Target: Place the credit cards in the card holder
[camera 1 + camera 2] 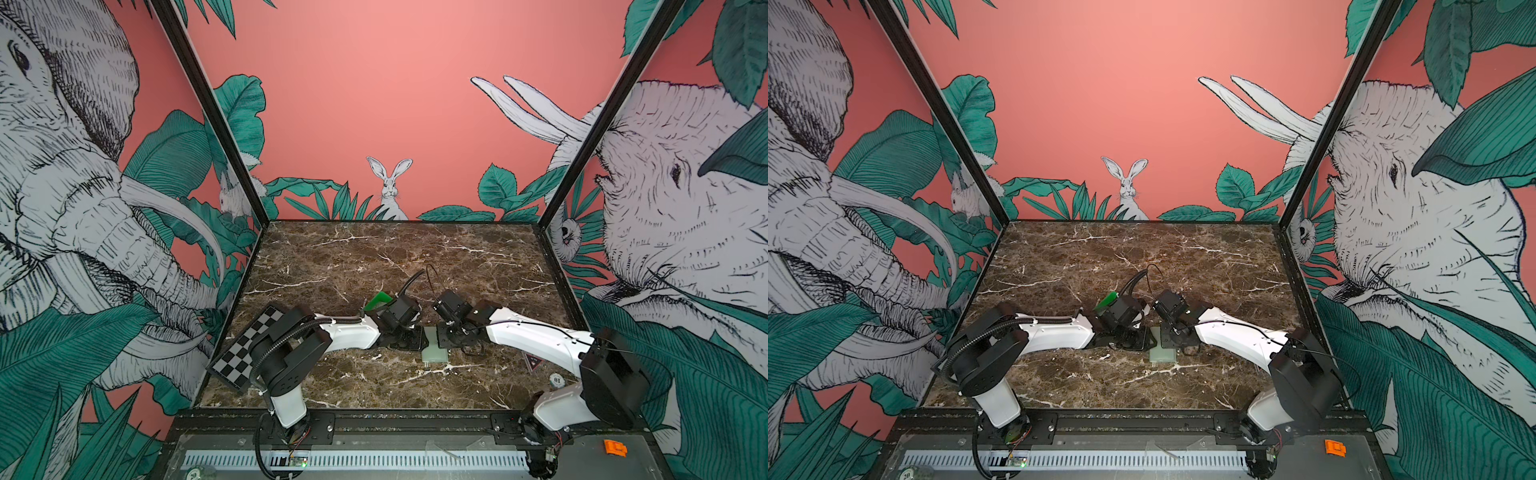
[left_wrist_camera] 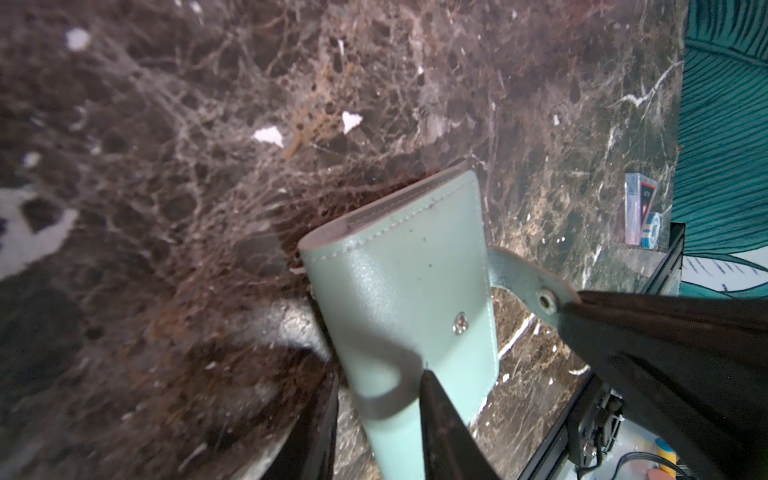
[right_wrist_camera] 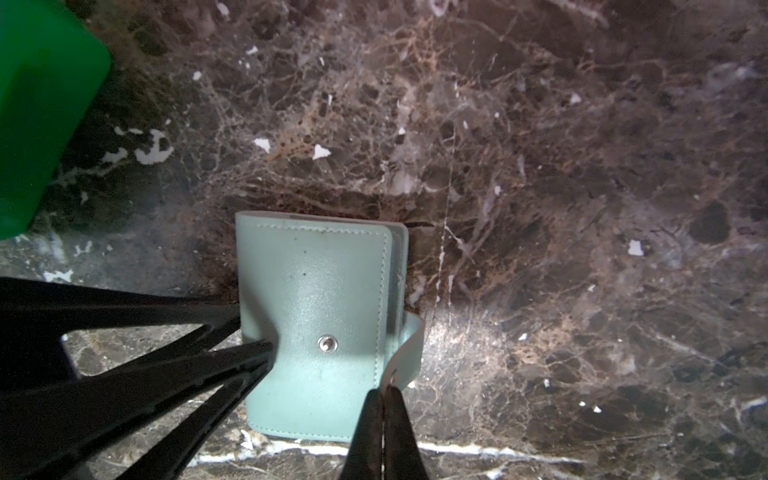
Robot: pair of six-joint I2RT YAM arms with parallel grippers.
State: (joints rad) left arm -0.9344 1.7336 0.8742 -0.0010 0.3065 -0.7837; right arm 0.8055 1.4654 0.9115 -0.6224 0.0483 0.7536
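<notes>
Plainly, in a top view the card holder (image 1: 435, 353) lies on the table (image 1: 374, 257) between the claws. Left wrist: the left claw (image 2: 378, 372) straddles its cover, jaws apart; whether it grips, I cannot tell. Right wrist: the right claw (image 3: 383, 395) is clenched on its strap (image 3: 409, 345).

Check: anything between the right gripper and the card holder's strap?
Nothing visible. The right gripper has its jaws shut on the snap strap, unsnapped from the card holder cover. The left gripper straddles the holder's opposite edge, clear of the strap.
</notes>
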